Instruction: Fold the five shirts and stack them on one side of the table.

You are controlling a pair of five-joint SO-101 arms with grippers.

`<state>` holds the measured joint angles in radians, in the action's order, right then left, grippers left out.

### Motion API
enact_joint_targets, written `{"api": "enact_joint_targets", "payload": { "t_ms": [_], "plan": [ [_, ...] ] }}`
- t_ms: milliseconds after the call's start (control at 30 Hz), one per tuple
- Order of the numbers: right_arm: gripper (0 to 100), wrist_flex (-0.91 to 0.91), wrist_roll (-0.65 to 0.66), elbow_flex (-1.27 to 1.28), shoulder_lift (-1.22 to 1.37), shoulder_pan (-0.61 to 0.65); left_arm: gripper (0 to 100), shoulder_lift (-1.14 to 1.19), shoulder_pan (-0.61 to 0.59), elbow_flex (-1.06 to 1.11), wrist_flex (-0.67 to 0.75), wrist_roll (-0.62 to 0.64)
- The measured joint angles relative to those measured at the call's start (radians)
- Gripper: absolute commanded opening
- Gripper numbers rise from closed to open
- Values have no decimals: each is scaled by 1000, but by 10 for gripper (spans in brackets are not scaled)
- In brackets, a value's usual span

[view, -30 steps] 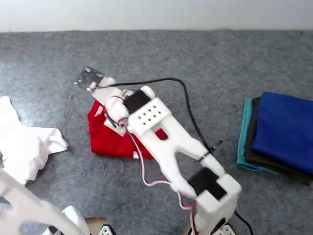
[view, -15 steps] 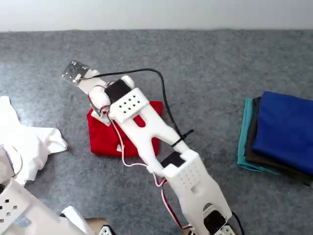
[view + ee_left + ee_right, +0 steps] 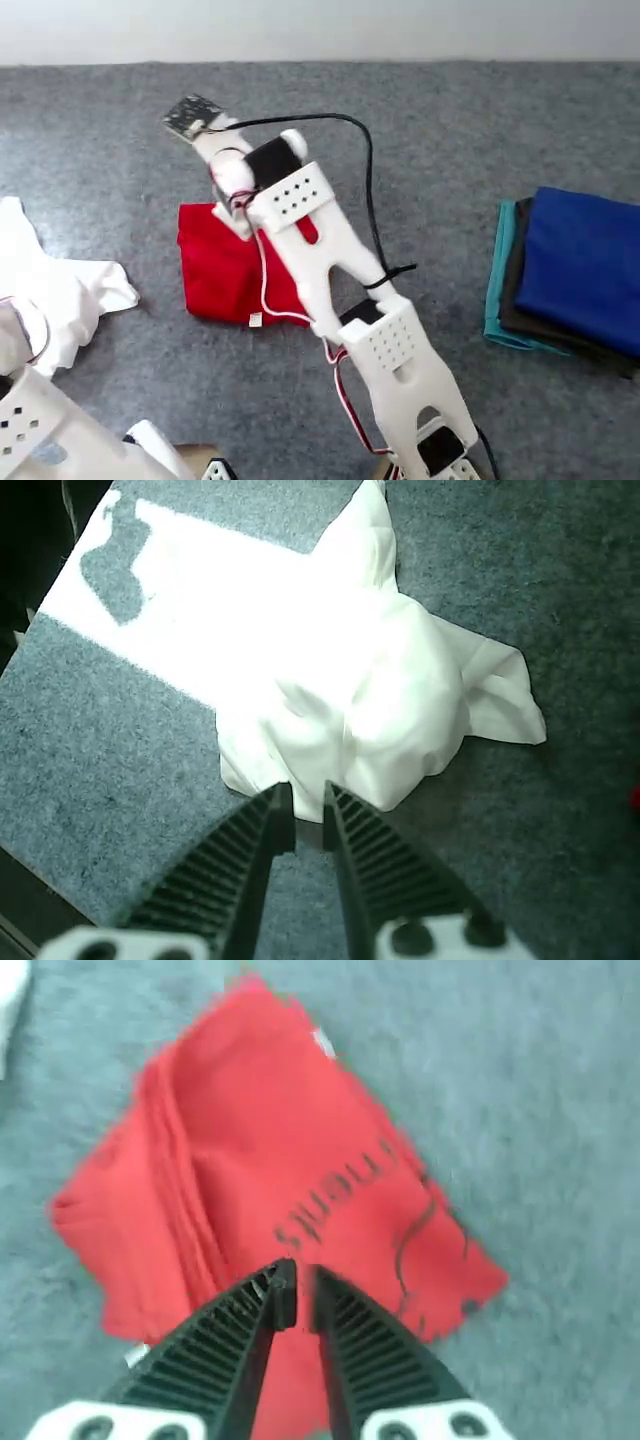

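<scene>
Both the right gripper point(image 3: 297, 1285) and left gripper point(image 3: 309, 805) sit pinched shut and empty, and a shallow grab at the red shirt point(image 3: 250, 1160) under the right one could undo its folds.

Red shirt point(image 3: 215, 275): your right arm point(image 3: 330, 260) covers its far corner and right side from above; its print point(image 3: 340, 1200) is too blurred to read
White shirt point(image 3: 50, 295): cut off at the high view's left edge
Folded stack point(image 3: 580, 260): the right edge crops it
</scene>
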<state>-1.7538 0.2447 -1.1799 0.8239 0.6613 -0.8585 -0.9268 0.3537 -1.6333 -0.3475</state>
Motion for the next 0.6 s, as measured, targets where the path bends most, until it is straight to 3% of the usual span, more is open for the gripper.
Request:
{"api": "enact_joint_targets", "payload": {
  "t_ms": [300,600],
  "plan": [
    [9,0,43,425,-132,40,59,0,0,0,0,0],
    [9,114,52,284,-31,245,59,0,0,0,0,0]
  ]
}}
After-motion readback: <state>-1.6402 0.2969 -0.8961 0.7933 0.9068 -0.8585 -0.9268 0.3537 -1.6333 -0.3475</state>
